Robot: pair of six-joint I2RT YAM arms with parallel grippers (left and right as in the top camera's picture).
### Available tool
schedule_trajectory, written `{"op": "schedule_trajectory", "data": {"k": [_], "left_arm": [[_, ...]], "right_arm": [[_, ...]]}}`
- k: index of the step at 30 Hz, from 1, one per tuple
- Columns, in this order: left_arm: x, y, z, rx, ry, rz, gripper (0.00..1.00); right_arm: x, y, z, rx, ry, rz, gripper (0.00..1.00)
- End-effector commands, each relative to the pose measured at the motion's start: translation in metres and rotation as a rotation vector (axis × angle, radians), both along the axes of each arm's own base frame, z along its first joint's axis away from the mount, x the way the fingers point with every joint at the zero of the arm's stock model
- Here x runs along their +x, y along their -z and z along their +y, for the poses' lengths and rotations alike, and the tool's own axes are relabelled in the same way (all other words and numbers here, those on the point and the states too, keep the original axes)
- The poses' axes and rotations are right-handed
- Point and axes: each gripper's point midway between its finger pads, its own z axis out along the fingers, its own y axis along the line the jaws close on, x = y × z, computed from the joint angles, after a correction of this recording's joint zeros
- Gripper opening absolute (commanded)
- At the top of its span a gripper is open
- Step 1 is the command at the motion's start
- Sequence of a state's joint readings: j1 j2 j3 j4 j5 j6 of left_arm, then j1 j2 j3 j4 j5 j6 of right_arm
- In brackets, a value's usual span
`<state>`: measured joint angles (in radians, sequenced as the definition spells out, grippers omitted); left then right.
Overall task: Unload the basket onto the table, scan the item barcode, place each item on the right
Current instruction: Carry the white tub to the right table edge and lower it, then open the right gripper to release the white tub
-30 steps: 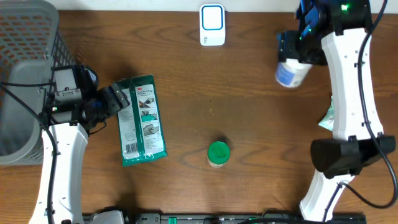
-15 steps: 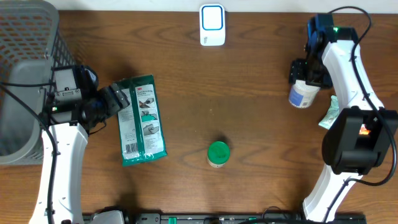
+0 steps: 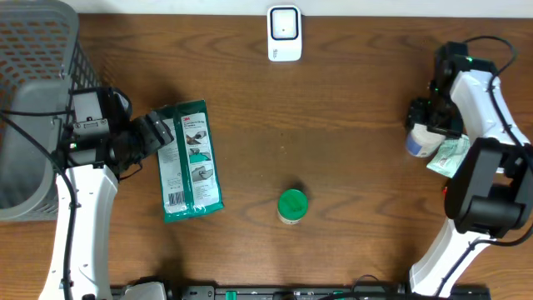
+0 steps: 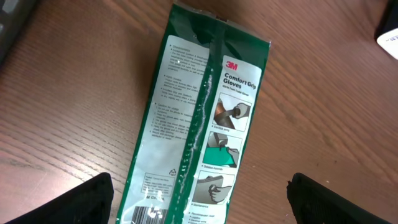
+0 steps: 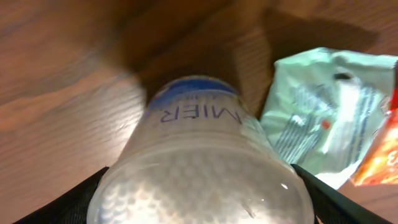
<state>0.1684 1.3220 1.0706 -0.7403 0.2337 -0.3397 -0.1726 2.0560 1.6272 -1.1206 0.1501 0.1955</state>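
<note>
The right gripper (image 3: 427, 119) has its jaws pressed on both sides of a white plastic bottle with a blue label (image 5: 198, 124). A pale green packet (image 5: 323, 106) lies just beside it. The right arm bends in from the near edge. The white box scanner (image 3: 284, 33) is far to their left, across the brown wooden table (image 3: 358, 192). The left gripper (image 4: 202, 186) hangs over a flat green glove packet (image 4: 199, 124), jaws wide apart and holding nothing. A grey mesh basket (image 3: 33, 92) stands close to the left of it.

Grey basket (image 3: 33, 50), glove packet (image 3: 191, 162), green-lidded jar (image 3: 292, 206), perhaps a pouch (image 3: 454, 155)
</note>
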Motion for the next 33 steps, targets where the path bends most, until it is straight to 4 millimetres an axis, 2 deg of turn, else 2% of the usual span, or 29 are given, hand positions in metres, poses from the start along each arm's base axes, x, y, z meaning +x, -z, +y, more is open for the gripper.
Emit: {"op": "schedule_trajectory", "data": {"k": [1,5,6,7,8,10,12,15,19,23,25,27,30,33], "left_arm": [[0.000,-0.007,0.001,0.006,0.002,-0.019,0.89],[0.000,-0.007,0.001,0.006,0.002,-0.019,0.89],[0.000,-0.007,0.001,0.006,0.002,-0.019,0.89],[0.000,-0.007,0.001,0.006,0.002,-0.019,0.89],[0.000,-0.007,0.001,0.006,0.002,-0.019,0.89],[0.000,-0.007,0.001,0.006,0.002,-0.019,0.89],[0.000,-0.007,0.001,0.006,0.002,-0.019,0.89],[0.000,-0.007,0.001,0.005,0.001,-0.019,0.89],[0.000,-0.007,0.001,0.006,0.002,-0.019,0.89],[0.000,-0.007,0.001,0.006,0.002,-0.019,0.89],[0.000,-0.007,0.001,0.006,0.002,-0.019,0.89],[0.000,-0.007,0.001,0.006,0.002,-0.019,0.89],[0.000,-0.007,0.001,0.006,0.002,-0.019,0.89],[0.000,-0.007,0.001,0.006,0.002,-0.019,0.89]], "right_arm": [[-0.002,0.003,-0.017,-0.030,0.003,-0.003,0.01],[-0.004,0.003,-0.024,-0.031,-0.016,0.003,0.02],[-0.007,0.004,-0.024,-0.028,-0.015,0.014,0.07],[-0.010,0.004,-0.023,-0.025,-0.015,0.027,0.21],[-0.013,0.004,-0.023,-0.023,-0.015,0.038,0.45],[-0.017,0.004,-0.022,-0.018,-0.033,0.058,0.72],[-0.019,0.003,-0.022,-0.015,-0.066,0.071,0.87],[-0.020,-0.001,-0.024,-0.029,-0.102,0.084,0.98],[-0.012,-0.018,-0.028,-0.052,-0.099,0.066,0.99],[-0.003,-0.046,-0.028,-0.048,-0.090,0.035,0.99],[0.002,-0.059,-0.019,0.004,-0.090,0.005,0.99],[0.007,-0.068,0.006,0.147,-0.098,-0.033,0.99],[0.017,-0.084,0.063,0.461,-0.132,-0.112,0.99],[0.009,-0.102,0.109,0.704,-0.237,-0.130,0.99]]}}
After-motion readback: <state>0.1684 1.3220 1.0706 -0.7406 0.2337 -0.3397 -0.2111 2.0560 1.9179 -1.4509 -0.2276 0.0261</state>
